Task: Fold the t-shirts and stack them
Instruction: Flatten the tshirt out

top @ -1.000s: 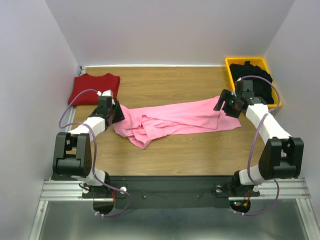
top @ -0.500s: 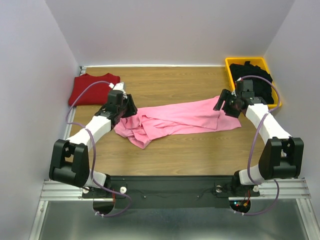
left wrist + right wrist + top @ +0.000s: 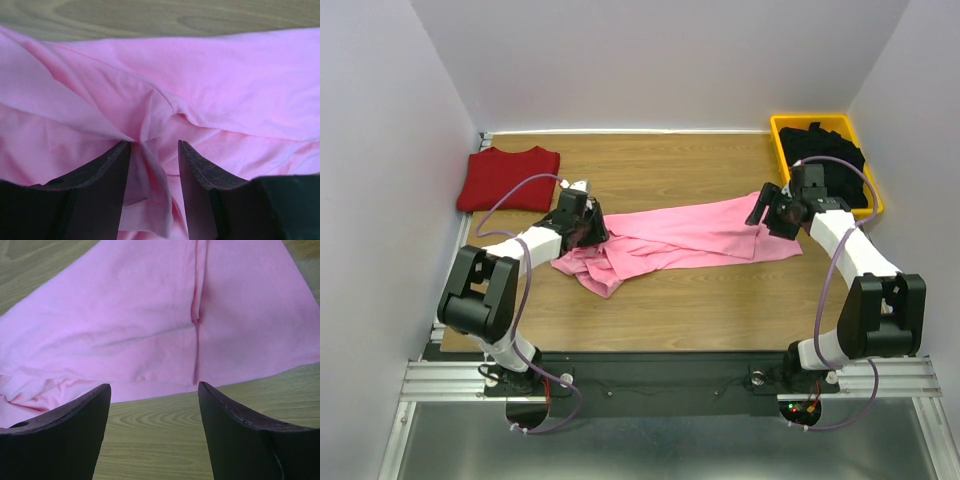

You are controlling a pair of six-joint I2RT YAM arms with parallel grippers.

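The light pink t-shirt (image 3: pixel 680 235) lies crumpled in a long band across the middle of the wooden table. My left gripper (image 3: pixel 592 228) sits low on its left part; in the left wrist view (image 3: pixel 154 145) the jaws stand a little apart with a loose fold of pink cloth (image 3: pixel 150 165) between them, lying against the left finger. My right gripper (image 3: pixel 765 210) is open and empty over the shirt's right part (image 3: pixel 150 315). The dark red t-shirt (image 3: pixel 508 178) lies folded at the back left. The black t-shirt (image 3: pixel 830 150) is heaped in a bin.
A yellow bin (image 3: pixel 778 135) stands at the back right corner, just behind my right arm. White walls enclose the table on the left, back and right. Bare wood shows in front of the pink shirt (image 3: pixel 700 300).
My left gripper has moved right from the shirt's left edge onto the shirt. The right arm has barely moved.
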